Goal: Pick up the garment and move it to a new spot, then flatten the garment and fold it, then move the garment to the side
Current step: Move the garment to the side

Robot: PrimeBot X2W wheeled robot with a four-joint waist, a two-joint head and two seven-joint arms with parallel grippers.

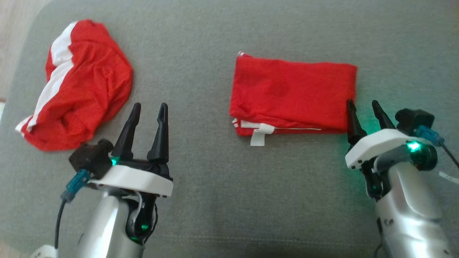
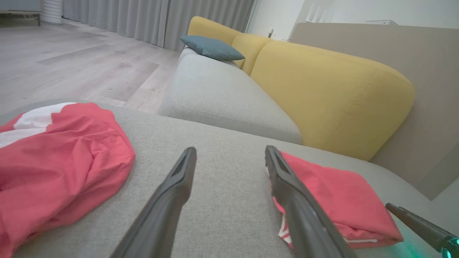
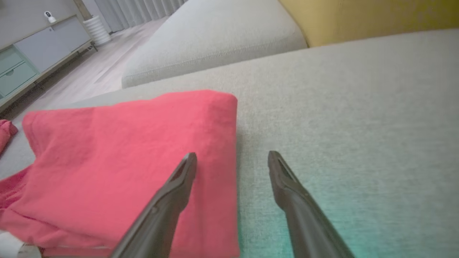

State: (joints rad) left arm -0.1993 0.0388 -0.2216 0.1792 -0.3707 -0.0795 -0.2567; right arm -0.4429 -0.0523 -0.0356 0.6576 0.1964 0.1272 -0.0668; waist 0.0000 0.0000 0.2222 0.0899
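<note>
The left gripper (image 1: 150,105) is held spread and empty, near-left of the folded red garment (image 1: 292,95), which is laid on the grey sofa seat (image 1: 215,200). The right gripper (image 1: 362,102), likewise spread and empty, is poised at its near-right corner. A crumpled red-and-white garment (image 1: 84,82) is seen far-left of it.

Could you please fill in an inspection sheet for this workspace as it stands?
Surface: grey sofa cushion, bare fabric between the garments.
Job's things: folded red garment lies flat at centre right; crumpled red-and-white garment is heaped at the left.
Clutter: nothing seen.
Grippers: left gripper open, empty, between the garments; right gripper open, empty, at the folded garment's near right corner.
Cables: left wrist cable and right wrist cable, blue-plugged, clear of the garments.
Surroundings: yellow backrest, blue pillow, wooden floor, grey curtains.
</note>
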